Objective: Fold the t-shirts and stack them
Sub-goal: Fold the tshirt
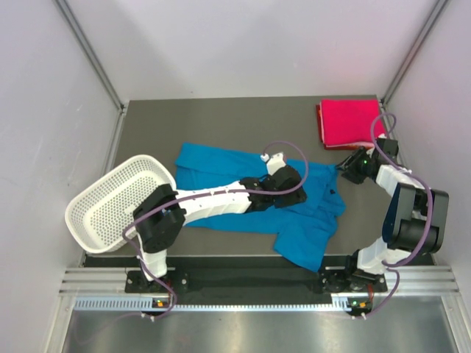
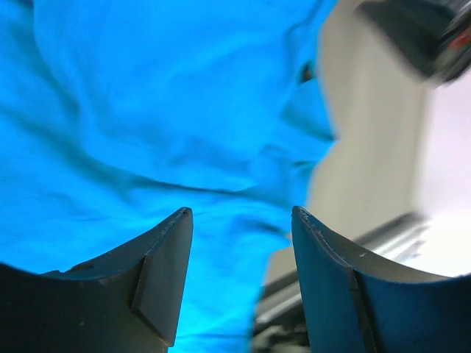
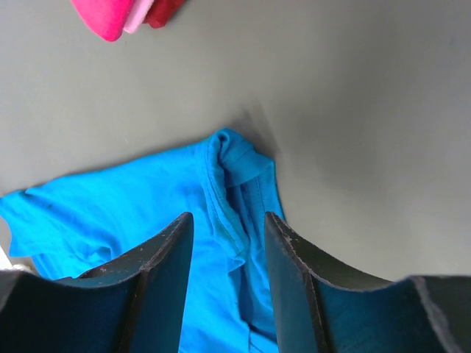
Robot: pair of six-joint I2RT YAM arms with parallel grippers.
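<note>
White mesh plastic comes first at the left, where the basket (image 1: 110, 202) sits upright at the left edge of the bench (image 1: 221, 118). Beside it, across the middle of the bench, lies the blue t-shirt (image 1: 213, 165), spread out but rumpled, with one part trailing toward the near edge.

We judge this cloth to be light, soft and limp. It will sag and drag rather than hold a shape, so we would pinch it at a hem, a sleeve or a corner, where the fabric is doubled, and not in the loose middle.

The left gripper (image 2: 239, 220) hangs over the right part of the blue t-shirt with its jaws well apart and nothing between them. Its tips do not touch the cloth.

Further right, the right gripper (image 3: 226, 220) hovers above the shirt's right edge, where a bunched ridge of fabric runs up to a point on the bare bench. Its jaws are parted less widely and are also empty, lined up over that ridge.

At the far right corner the pink-red t-shirt (image 1: 351, 121) rests already folded into a neat square, well apart from the blue one.
</note>
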